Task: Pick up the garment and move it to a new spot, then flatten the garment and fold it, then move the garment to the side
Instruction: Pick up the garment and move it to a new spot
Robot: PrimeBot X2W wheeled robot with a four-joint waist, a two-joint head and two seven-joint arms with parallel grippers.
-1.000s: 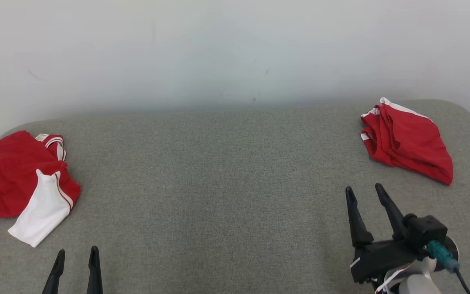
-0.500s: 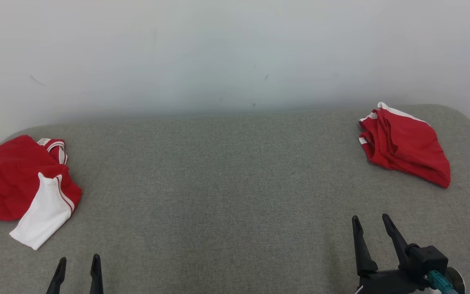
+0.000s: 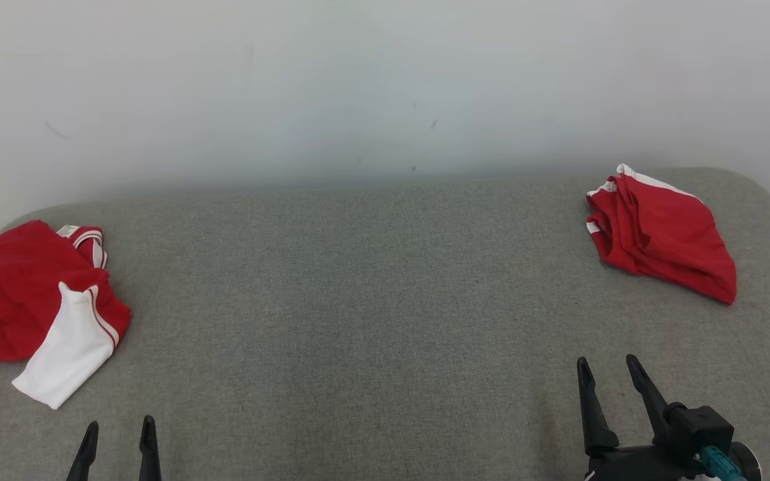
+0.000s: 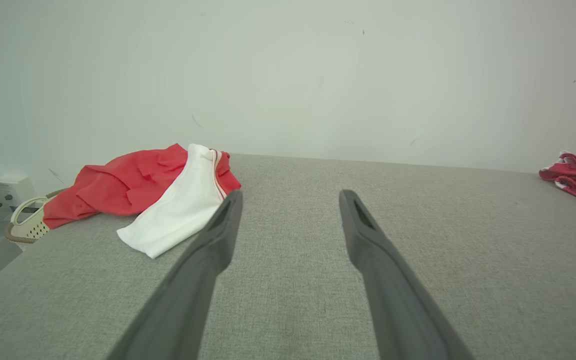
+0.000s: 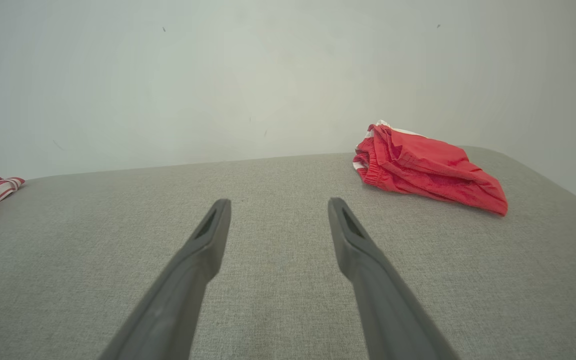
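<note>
the left claw (image 3: 121, 422) hangs over the grey cushion (image 3: 371, 300), its fingers spread with nothing between them. the crumpled red and white garment (image 3: 31, 300) lies ahead of it and off to its left, apart from the tips. the right claw (image 3: 606, 359) is spread and empty too; the folded red garment (image 3: 666, 234) lies ahead and to its right, well apart.

Right pincer (image 3: 606, 361): slim black tapered fingers (image 3: 591, 407), black housing (image 3: 698, 425), teal plug (image 3: 714, 458).
</note>
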